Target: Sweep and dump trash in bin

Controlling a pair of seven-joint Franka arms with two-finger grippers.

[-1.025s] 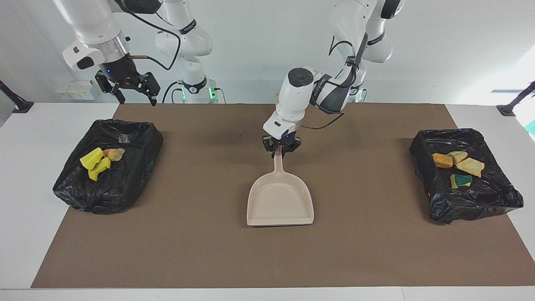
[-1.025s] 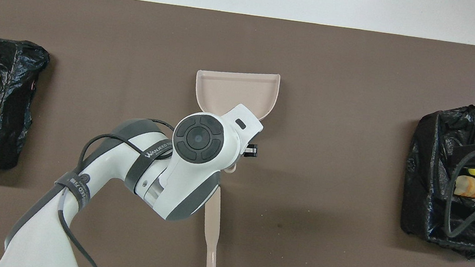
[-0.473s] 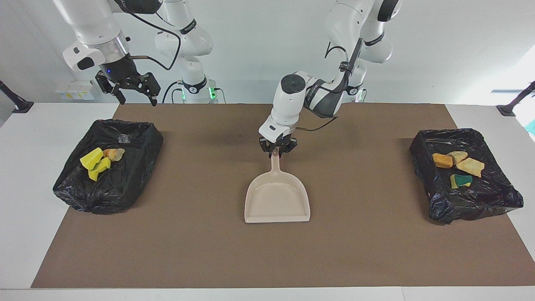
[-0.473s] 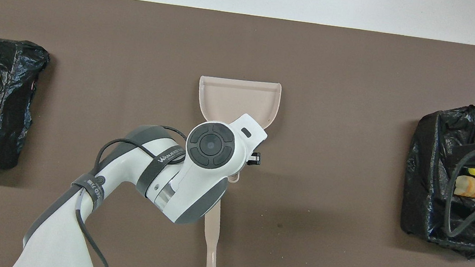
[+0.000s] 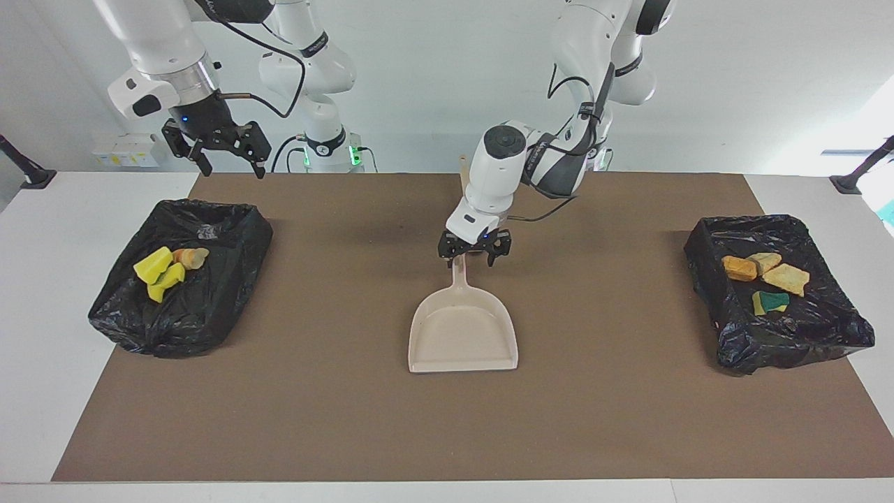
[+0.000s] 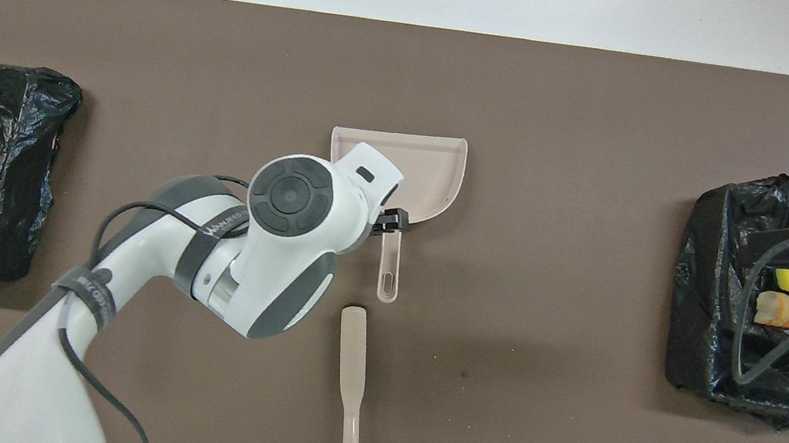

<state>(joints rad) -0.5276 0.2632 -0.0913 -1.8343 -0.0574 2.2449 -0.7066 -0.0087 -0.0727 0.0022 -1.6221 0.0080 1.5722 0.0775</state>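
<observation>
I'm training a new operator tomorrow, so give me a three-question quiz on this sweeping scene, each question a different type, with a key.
1. True or false: the left gripper is clamped shut on the dustpan handle.
2. How many scraps lie in the bin at the left arm's end? A) two B) four C) six
3. Fill in: the right gripper hangs ____ over the other bin.

Key
1. False: its fingers stand open at the handle, the dustpan flat on the mat.
2. B
3. open
</observation>
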